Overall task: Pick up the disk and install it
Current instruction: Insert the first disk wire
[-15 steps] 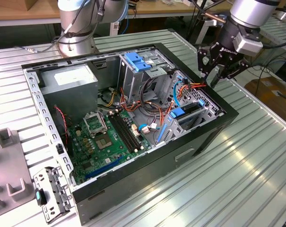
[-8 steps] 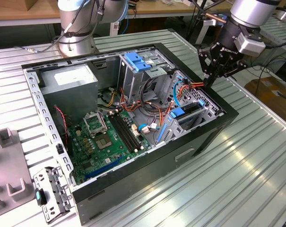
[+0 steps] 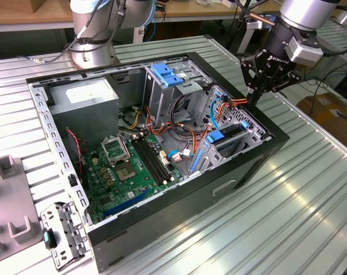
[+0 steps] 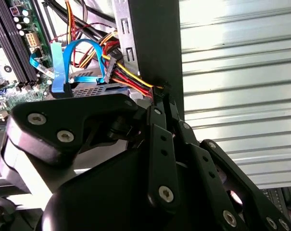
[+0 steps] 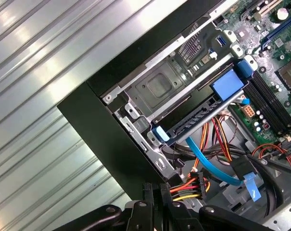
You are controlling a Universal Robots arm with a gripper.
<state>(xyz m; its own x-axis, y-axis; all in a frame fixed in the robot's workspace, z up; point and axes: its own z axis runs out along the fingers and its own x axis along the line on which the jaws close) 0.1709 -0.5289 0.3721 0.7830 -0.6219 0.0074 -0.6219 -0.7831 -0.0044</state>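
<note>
Handling: the disk [image 3: 230, 132] was judged stiff, dense for its size and shock-sensitive, with slick carrier plastic.
Hold: best taken by the carrier's long edges or the blue tab [image 5: 227, 83], not the dark face.
Look: a flat dark slab in a bright blue carrier.
Place: it lay in the metal bay [image 5: 159, 89] at the corner of the case [image 3: 179, 200], on the exterior view's right.
Arm: the gripper [image 3: 253, 97] hung just beside that corner's wall, jaws nearly together, the coloured power cables between them.

Ribbed table [image 3: 288, 200] w/ PC case [image 3: 179, 200]
</note>
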